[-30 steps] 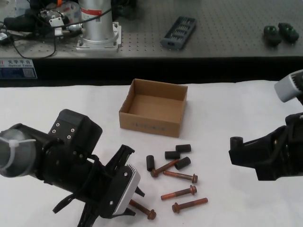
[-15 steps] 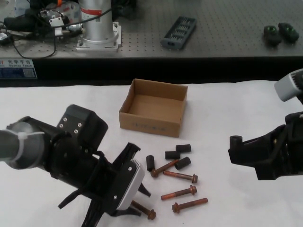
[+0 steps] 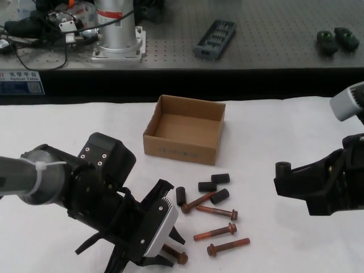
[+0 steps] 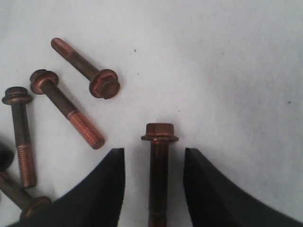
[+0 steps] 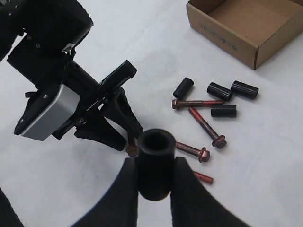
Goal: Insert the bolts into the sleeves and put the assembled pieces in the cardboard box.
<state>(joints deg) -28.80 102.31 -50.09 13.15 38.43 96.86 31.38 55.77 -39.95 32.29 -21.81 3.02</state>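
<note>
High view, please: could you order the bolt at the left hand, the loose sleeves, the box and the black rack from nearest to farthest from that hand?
1. Bolt, lying within the open left hand.
2. Sleeves, clustered just beyond the hand.
3. Box, behind the sleeves.
4. Rack, at the very back.

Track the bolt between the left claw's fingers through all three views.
High view: the bolt lies near the bottom edge, under the left claw.
Left wrist view: it lies between the two dark fingers.
Right wrist view: its head peeks out beneath that claw.
Shared landmark: the left claw.
</note>
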